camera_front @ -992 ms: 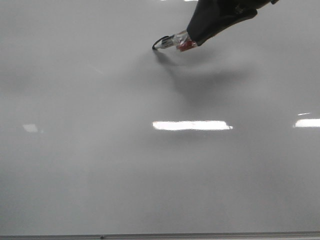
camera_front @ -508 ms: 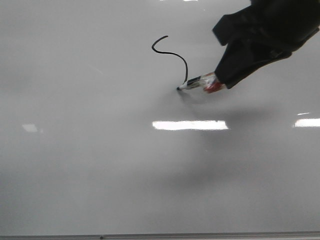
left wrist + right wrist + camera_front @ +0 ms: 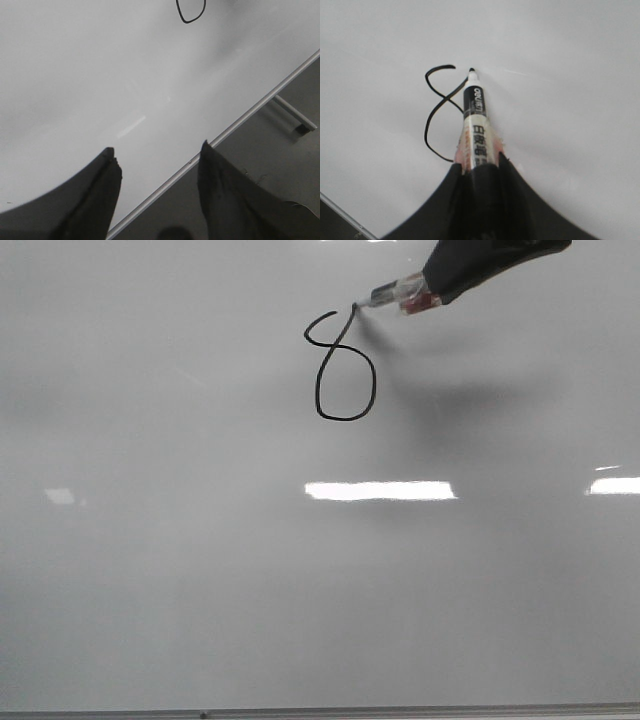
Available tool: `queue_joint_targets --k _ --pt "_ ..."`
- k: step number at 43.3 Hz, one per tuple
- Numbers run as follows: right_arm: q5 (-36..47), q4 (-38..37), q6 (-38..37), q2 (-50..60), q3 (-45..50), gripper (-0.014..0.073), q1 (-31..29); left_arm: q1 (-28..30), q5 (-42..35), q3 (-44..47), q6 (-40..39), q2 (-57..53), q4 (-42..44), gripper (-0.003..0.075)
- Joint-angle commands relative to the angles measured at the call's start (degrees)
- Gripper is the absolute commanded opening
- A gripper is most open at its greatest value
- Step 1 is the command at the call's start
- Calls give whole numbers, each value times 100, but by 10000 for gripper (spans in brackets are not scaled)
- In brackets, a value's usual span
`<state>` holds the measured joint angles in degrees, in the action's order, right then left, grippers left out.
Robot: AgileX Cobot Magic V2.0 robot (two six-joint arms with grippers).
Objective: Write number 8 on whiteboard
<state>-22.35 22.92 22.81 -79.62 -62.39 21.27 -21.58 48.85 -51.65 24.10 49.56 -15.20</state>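
1. Black ink formed the number 8 on the whiteboard: a large round lower loop, and a narrow upper loop left unclosed at its top.
2. Key relation: the marker tip sat at the upper right end of the figure, at the end of the rising stroke. The open start of the upper curve lay just beside it, to the figure's upper left. My judgement: any closing stroke would run that short way.
3. Marker's long axis slanted from the tip up and to the right of the figure, toward the right tool, which was clamped around the barrel.
4. Left tool hung well apart from the figure, near the whiteboard's grey frame edge, fingers spread and holding nothing. Right arm clearly nearer.
5. Whiteboard surface: glossy, pale grey-white, flat, with bright rectangular reflections below the figure. Marker barrel: smooth plastic with a printed label, white and black near the grip.
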Motion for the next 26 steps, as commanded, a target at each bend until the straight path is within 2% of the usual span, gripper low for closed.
queue_joint_targets --k 1,7,17,21,26 --pt "321 -19 -35 105 -242 -97 179 14 -387 -151 -67 -24 -150 354" --pt "253 -19 18 87 -235 -97 550 14 -398 -151 -67 -24 -150 354" --pt "-96 -19 101 1437 565 -97 1028 -15 -350 -151 -14 -16 -182 354" --pt "-531 -19 212 1896 882 -97 1058 -157 -362 -151 637 3 -579 354" --pt "-1590 -19 626 2266 939 -97 1058 -511 -339 -151 1739 162 -1410 358"
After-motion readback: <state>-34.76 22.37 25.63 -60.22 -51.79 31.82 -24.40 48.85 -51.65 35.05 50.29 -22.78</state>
